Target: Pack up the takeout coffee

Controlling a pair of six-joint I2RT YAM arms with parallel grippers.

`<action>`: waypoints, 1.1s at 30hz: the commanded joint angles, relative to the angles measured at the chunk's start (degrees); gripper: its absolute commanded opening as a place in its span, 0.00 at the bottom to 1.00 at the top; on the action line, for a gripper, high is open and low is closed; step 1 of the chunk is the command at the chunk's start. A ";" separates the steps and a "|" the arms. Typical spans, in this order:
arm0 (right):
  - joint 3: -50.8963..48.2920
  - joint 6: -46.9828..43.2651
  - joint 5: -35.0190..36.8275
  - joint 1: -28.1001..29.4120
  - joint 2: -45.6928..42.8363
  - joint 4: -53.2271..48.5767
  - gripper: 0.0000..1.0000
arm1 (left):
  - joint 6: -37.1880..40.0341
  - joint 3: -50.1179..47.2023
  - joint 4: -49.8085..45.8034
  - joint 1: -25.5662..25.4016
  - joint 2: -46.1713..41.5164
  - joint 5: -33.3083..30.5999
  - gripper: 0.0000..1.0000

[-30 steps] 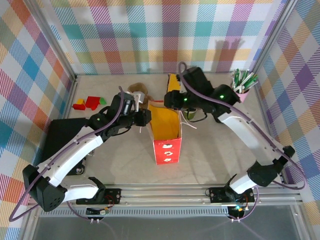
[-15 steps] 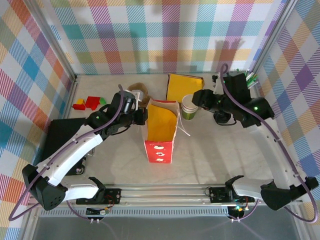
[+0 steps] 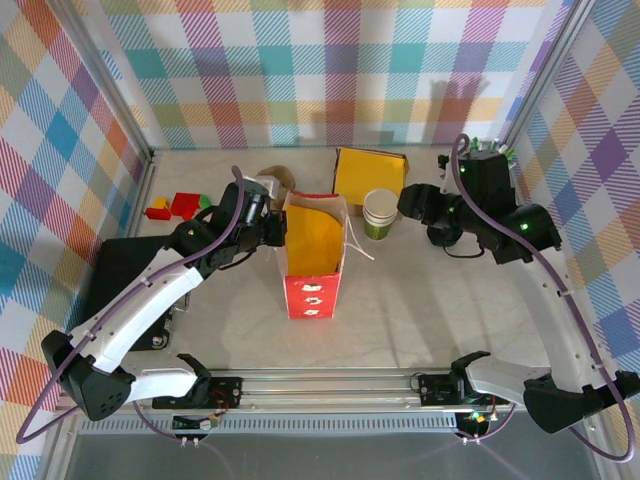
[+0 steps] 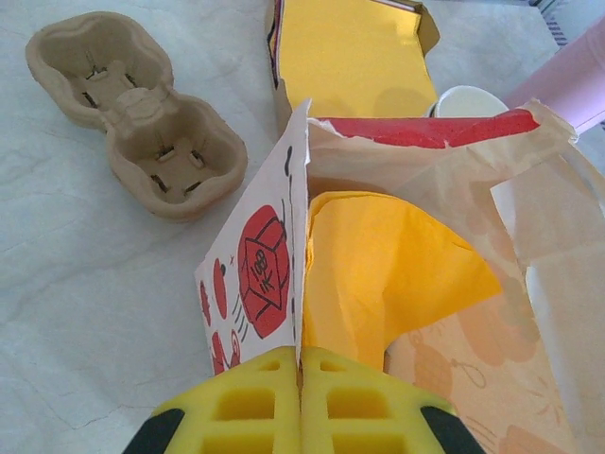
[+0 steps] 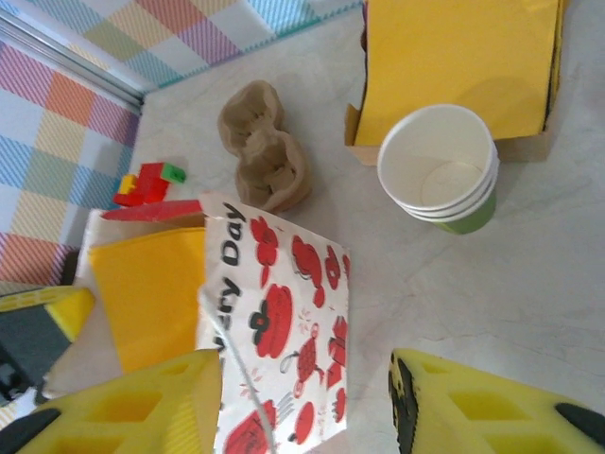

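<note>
Two left jaws tight on paper bag (image 4: 260, 284), plain from left wrist.

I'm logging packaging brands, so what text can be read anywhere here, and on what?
"ry Day": black letters on the paper bag, white side, start out of sight.
Character in its red lantern print: too blurred to read.
White marks on its red front: too small.

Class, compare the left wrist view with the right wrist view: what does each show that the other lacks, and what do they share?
Left wrist: the left gripper shut on the paper bag's edge, plus a pink shape at the corner. Right wrist: toy blocks, plaid wall, the open right gripper. Shared: the bag, cup carrier, yellow box, stacked cups.
</note>
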 commanded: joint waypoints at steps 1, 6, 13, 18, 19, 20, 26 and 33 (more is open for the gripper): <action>-2.32 -2.78 2.57 -0.57 -1.70 1.95 0.52 | -0.61 1.99 -0.44 0.29 0.17 -2.12 0.07; -9.16 -6.32 8.50 -0.89 -4.19 5.95 0.59 | -0.17 1.57 1.60 0.38 -2.04 -4.09 0.42; -22.25 -11.08 19.57 -1.53 -8.90 16.60 0.73 | 5.40 2.29 5.96 2.00 -6.17 -14.95 0.74; -30.31 -14.97 24.48 -3.85 -10.55 25.59 0.84 | 9.50 -3.10 14.12 7.42 -10.60 -22.34 0.87; -31.61 -15.32 24.48 -4.72 -10.43 27.20 0.89 | 10.32 -5.59 17.17 9.18 -11.68 -23.22 0.88; -32.60 -15.74 24.46 -5.52 -10.31 28.63 0.91 | 11.27 -7.99 20.39 10.75 -12.56 -24.28 0.89; -44.20 -21.57 28.26 -9.50 -8.12 44.88 0.99 | 14.83 -26.14 40.26 21.11 -11.91 -31.40 0.95; -55.18 -25.21 21.76 -16.63 0.72 64.30 0.99 | 17.31 -42.58 58.81 28.19 -3.85 -26.65 1.00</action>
